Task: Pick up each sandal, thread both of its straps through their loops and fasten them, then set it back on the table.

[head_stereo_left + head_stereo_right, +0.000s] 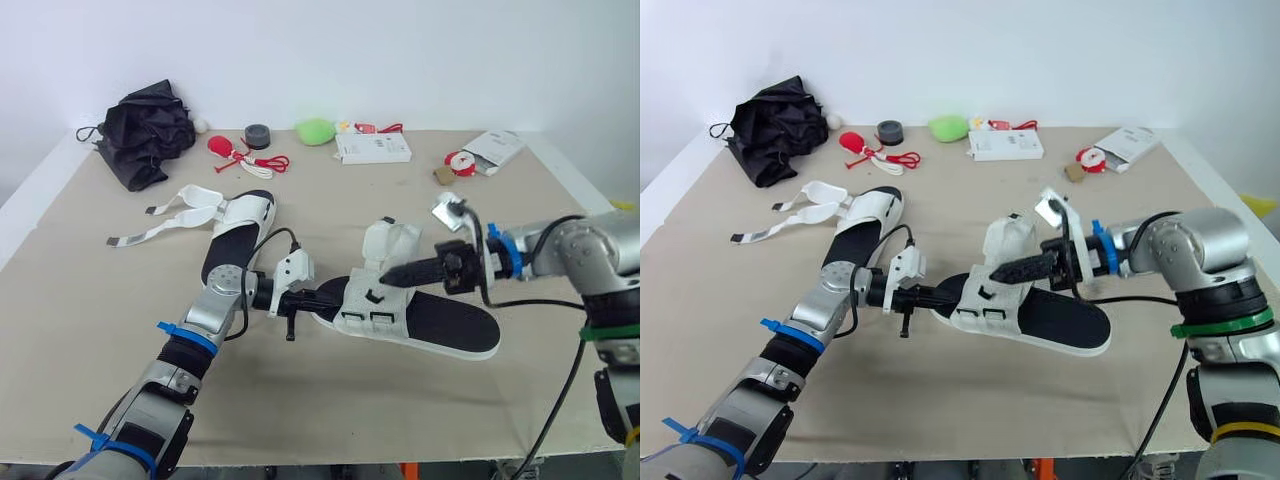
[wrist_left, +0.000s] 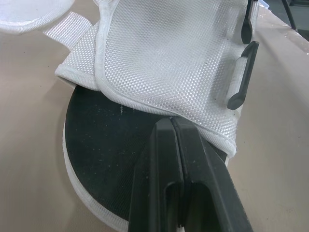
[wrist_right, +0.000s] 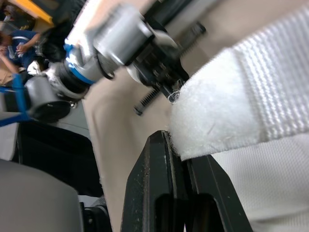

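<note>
A white sandal with a black insole [image 1: 440, 320] lies mid-table, its toe end flat on the table. My left gripper [image 1: 335, 293] is shut on that toe end; in the left wrist view its fingers [image 2: 164, 159] meet over the insole [image 2: 106, 145], beside the white mesh upper [image 2: 164, 53]. My right gripper [image 1: 386, 274] is shut on a white strap [image 3: 251, 101] above the upper. The second sandal [image 1: 238, 235] lies further left, its two straps [image 1: 185, 205] undone and spread on the table.
Along the far edge sit a black bag [image 1: 145, 130], a red toy with cord [image 1: 235, 152], a grey tape roll [image 1: 258, 135], a green lump [image 1: 315, 130], a white box [image 1: 372, 148] and packets [image 1: 490, 150]. The table's front edge [image 1: 330, 462] is near.
</note>
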`<state>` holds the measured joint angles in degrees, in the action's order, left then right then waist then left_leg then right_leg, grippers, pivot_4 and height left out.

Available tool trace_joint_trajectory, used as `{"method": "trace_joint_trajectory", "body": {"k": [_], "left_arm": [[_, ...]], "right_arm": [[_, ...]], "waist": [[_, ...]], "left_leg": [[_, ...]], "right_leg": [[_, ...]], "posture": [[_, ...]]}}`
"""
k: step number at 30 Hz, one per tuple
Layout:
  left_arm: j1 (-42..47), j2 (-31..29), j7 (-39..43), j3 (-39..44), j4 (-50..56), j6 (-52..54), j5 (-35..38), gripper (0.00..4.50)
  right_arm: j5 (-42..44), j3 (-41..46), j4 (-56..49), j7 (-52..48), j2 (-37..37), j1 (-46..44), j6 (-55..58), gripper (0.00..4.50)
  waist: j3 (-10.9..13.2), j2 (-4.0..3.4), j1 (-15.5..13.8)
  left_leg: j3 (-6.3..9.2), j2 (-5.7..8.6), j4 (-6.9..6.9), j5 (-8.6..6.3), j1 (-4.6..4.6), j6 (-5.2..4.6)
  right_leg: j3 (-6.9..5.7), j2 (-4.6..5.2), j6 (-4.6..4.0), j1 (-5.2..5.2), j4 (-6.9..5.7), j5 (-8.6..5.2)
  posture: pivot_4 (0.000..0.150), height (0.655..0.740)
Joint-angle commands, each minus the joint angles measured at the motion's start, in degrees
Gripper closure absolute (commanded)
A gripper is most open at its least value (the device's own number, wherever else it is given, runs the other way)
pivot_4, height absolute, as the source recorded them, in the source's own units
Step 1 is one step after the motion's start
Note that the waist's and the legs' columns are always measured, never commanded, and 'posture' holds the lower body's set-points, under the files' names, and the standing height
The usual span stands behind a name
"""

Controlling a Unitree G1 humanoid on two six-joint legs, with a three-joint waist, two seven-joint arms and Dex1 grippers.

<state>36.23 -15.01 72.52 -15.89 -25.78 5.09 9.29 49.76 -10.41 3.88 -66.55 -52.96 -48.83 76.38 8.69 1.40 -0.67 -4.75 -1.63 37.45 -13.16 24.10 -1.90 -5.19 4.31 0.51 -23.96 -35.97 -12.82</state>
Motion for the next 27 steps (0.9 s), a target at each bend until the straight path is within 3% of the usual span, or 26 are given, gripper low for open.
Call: {"method": "trace_joint_trajectory", "body": {"k": [1,9,19,24,27], "left_arm": [[-3.15,-2.15,-1.46,-2.43,-4.03,2.87,-3.72,4.50],[-3.64,-2.45,-1.51,-2.57,-3.22,3.42,-3.65,4.50],[-3.88,-2.26,-1.80,-2.73,-2.87,3.81,-3.54,4.50],[-3.91,-1.94,-2.03,-2.85,-2.99,3.76,-3.50,4.50],[-3.99,-1.90,-2.22,-2.77,-2.85,3.86,-3.43,4.50]], "right_arm": [[-2.37,-1.13,-0.05,-4.50,-2.62,0.33,-2.49,4.43],[-5.51,-4.06,-2.12,-6.43,-3.28,4.85,-2.41,4.43],[-7.76,-4.05,0.13,-5.85,-1.54,2.17,-2.83,4.43],[-16.94,-2.98,-3.31,2.42,3.08,6.36,-16.99,4.43],[-16.56,-2.41,-2.95,1.93,3.12,8.13,-15.39,3.51]], "waist": [[0.00,0.00,0.00],[-0.03,-0.06,0.01],[-0.03,-0.06,0.02],[-0.05,-0.05,0.01],[-0.05,-0.05,0.01]], "left_leg": [[-0.01,0.00,0.00,0.00,0.03,0.01],[-0.02,0.00,0.02,-0.01,0.04,0.01],[-0.02,0.00,0.04,-0.01,0.04,0.01],[-0.02,0.00,0.07,-0.01,0.03,0.01],[-0.07,0.00,0.08,0.00,0.04,0.01]], "right_leg": [[0.00,0.00,-0.01,-0.02,0.00,0.00],[0.01,0.00,-0.02,-0.05,-0.03,0.01],[0.00,0.00,-0.04,-0.04,-0.03,0.02],[0.00,-0.03,-0.04,-0.04,-0.07,0.03],[0.02,-0.03,-0.02,-0.03,-0.09,0.04]], "posture": [[0.150,0.7400],[0.150,0.7400],[0.150,0.7400],[0.150,0.7400],[0.150,0.7400]]}}
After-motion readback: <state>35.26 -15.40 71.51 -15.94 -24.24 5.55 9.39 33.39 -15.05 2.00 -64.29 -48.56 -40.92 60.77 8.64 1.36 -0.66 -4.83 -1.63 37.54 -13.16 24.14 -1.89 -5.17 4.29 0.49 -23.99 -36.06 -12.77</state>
